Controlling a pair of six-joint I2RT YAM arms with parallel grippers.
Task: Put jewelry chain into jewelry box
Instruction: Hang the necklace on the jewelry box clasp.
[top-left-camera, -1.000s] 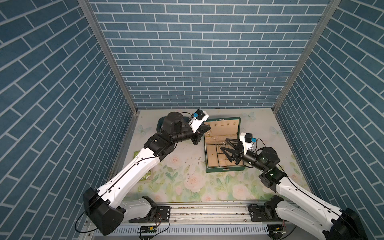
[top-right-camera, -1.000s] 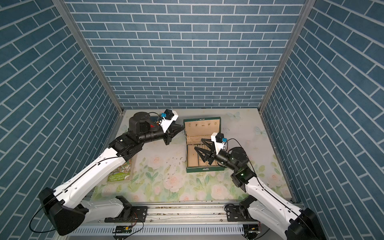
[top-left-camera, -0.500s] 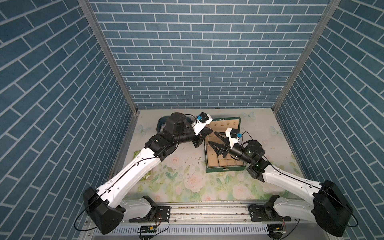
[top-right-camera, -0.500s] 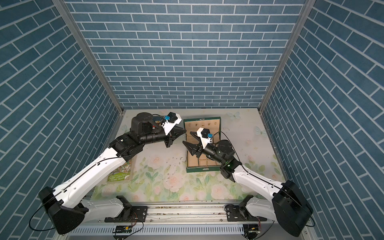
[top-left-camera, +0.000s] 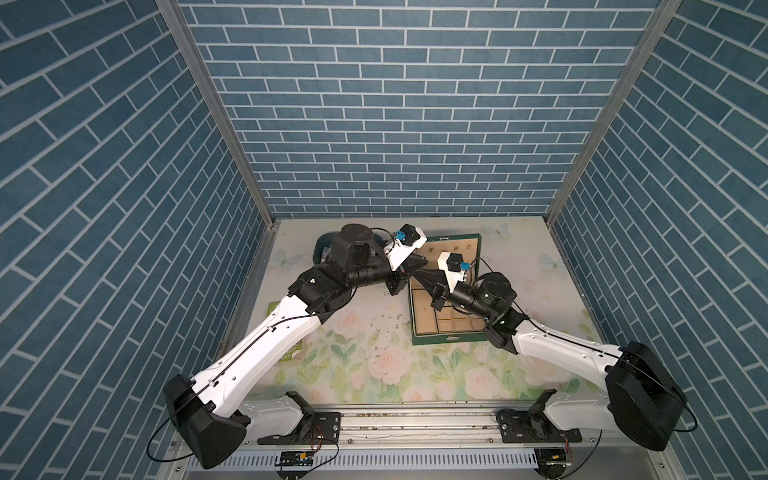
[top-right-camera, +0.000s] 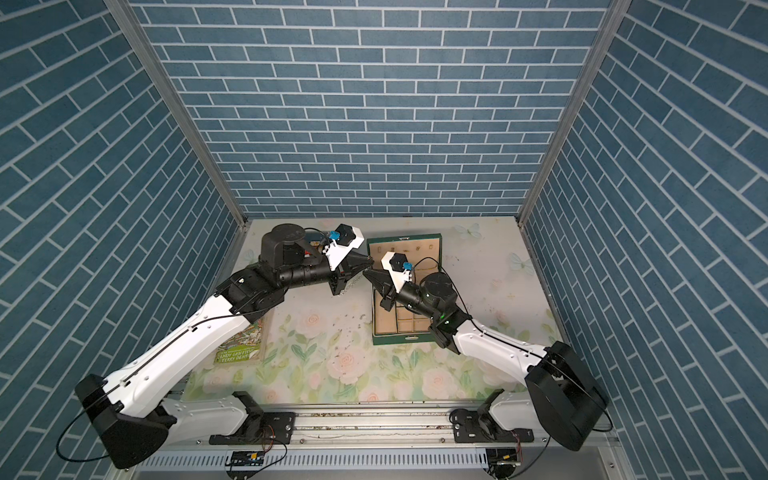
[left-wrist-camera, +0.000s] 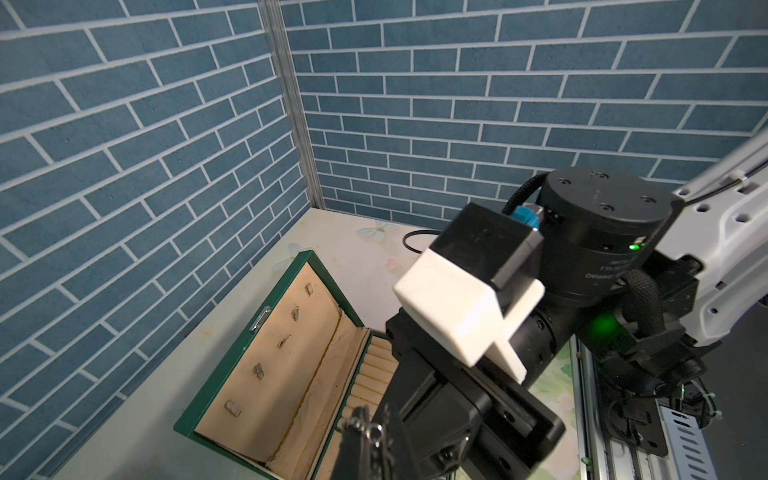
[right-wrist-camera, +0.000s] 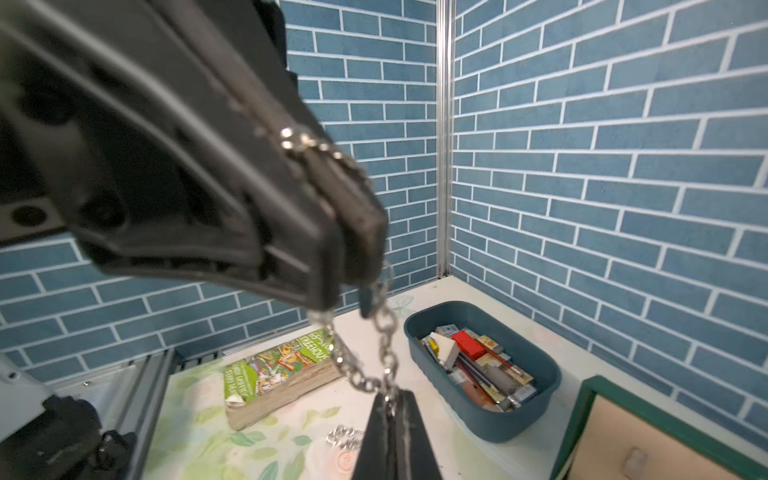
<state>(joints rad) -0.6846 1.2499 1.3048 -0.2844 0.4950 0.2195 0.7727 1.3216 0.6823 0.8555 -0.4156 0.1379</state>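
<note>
Where the two arms meet at the 9 o'clock rim of the jewelry box (top-left-camera: 446, 337), one item hangs between them.

Jewelry chain (right-wrist-camera: 384, 332): pale metal links, slung in a short loop, clear of the worktop (top-left-camera: 374, 374) and outside the box.

Left gripper (right-wrist-camera: 353, 249): jaws closed on the chain's upper part.

Right gripper (right-wrist-camera: 388, 411): jaws pressed together on a link at the loop's lowest point.

Jewelry box: dark green, lid open toward 12 o'clock, beige lining, ring rolls, square compartments.

Tub (right-wrist-camera: 478, 411): blue-teal, holding mixed small items, at 10 o'clock from the box.

Book (right-wrist-camera: 270, 374): green cover, lying flat, at 8 o'clock from the box.
</note>
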